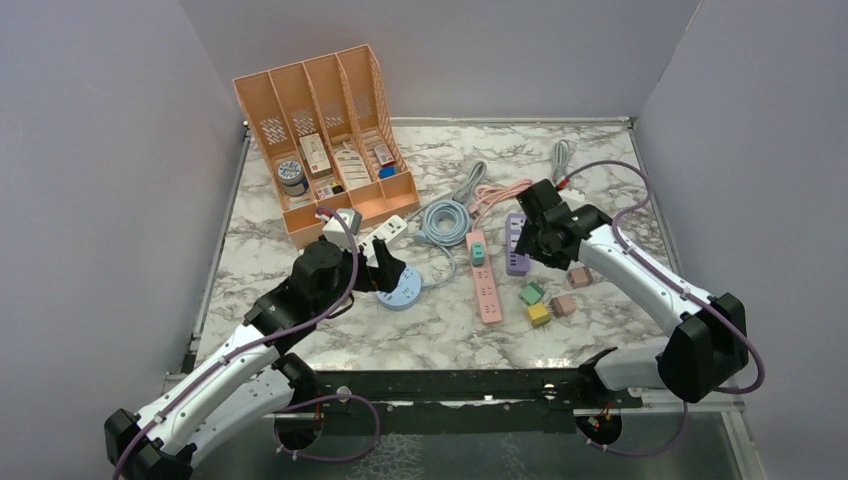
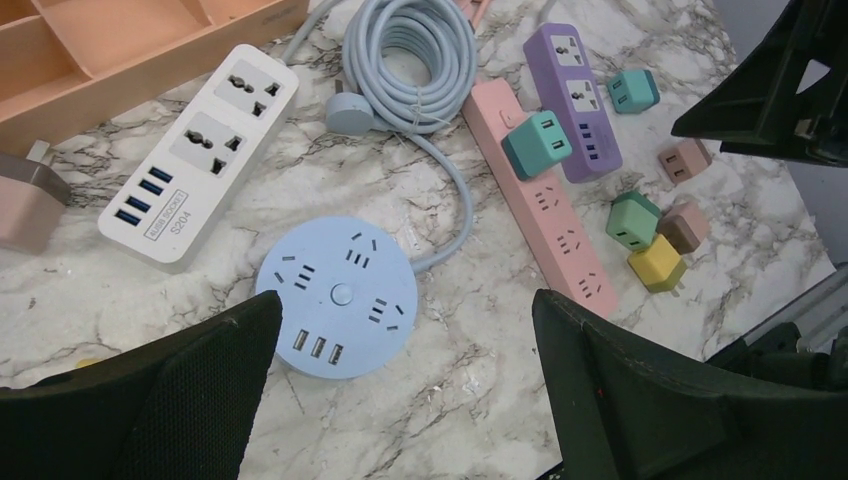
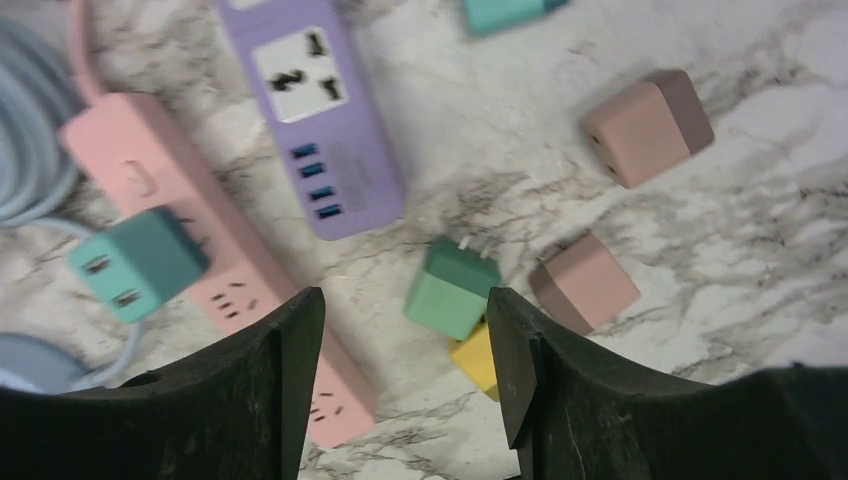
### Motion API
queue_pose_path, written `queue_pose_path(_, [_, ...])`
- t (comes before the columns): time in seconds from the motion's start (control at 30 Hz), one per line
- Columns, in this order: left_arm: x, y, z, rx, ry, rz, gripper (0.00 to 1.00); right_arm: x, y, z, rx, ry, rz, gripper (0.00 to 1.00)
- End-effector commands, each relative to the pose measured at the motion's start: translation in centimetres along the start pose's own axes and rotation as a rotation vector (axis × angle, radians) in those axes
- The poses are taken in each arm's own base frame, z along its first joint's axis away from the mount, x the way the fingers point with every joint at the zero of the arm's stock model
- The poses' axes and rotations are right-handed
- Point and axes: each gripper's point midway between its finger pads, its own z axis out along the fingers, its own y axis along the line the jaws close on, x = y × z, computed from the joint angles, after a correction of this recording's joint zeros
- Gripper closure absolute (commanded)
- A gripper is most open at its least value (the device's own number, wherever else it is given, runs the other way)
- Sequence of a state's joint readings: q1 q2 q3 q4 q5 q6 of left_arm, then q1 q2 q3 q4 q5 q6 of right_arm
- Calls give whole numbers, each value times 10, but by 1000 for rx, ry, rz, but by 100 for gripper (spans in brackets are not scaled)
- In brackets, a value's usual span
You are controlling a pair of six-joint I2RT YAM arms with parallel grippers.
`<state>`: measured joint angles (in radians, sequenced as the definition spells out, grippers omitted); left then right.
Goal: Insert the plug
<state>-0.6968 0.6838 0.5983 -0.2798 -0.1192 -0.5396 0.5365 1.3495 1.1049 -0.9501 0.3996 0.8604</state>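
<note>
Your teal plug [image 3: 138, 262] sits on the pink power strip [image 3: 140, 175] at the left of the right wrist view, pressed against the strip's face with no prongs showing. From the top camera it stands near the strip's upper end, centre frame, just beside the purple strip [image 1: 516, 245].

Judged from that, the teal plug's insertion looks done. The loose green plug still has to be grasped and inserted, and no view shows whether the teal plug is pushed fully home.

The plug is a small rounded teal cube with two dark slots on its outer face. It stands a little askew to the strip's long edge.

Your right pincer [image 3: 403, 300] is released and empty, its fingers spread. Through the gap you see a loose green plug [image 3: 450, 290] lying on the marble surface [image 3: 760, 230], touching a yellow plug [image 3: 478, 360].

Your left pincer [image 2: 405, 305] is also spread wide and grasps nothing. It hangs over the round blue hub [image 2: 336, 296] at lower centre of its own view, well apart from the teal plug.
</note>
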Motion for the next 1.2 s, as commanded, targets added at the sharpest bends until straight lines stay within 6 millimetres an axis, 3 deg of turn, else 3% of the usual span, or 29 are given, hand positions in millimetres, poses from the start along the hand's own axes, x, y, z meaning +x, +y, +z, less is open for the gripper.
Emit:
queue_pose_path(0.0, [-8, -20, 0, 86, -2, 6, 2, 32, -33, 17, 77, 76, 97, 40])
queue_pose_path(0.27, [-11, -24, -1, 100, 2, 11, 2, 68, -33, 43, 27, 168, 153, 36])
queue_pose_path(0.43, [-10, -24, -1, 99, 5, -4, 2, 68, -22, 54, -2, 177, 140, 36])
queue_pose_path(0.6, [-9, -24, -1, 99, 6, -16, 2, 72, -24, 63, 27, 186, 142, 36])
queue_pose_path(0.73, [-8, -24, -2, 101, 7, -23, 2, 78, -33, 68, 76, 193, 154, 41])
queue_pose_path(1.0, [-5, -26, -1, 111, 20, -34, 2, 87, -30, 73, 48, 210, 154, 57])
queue_pose_path(1.17, [-5, -30, -2, 128, 28, -42, 2, 76, -18, 62, -25, 182, 188, 68])
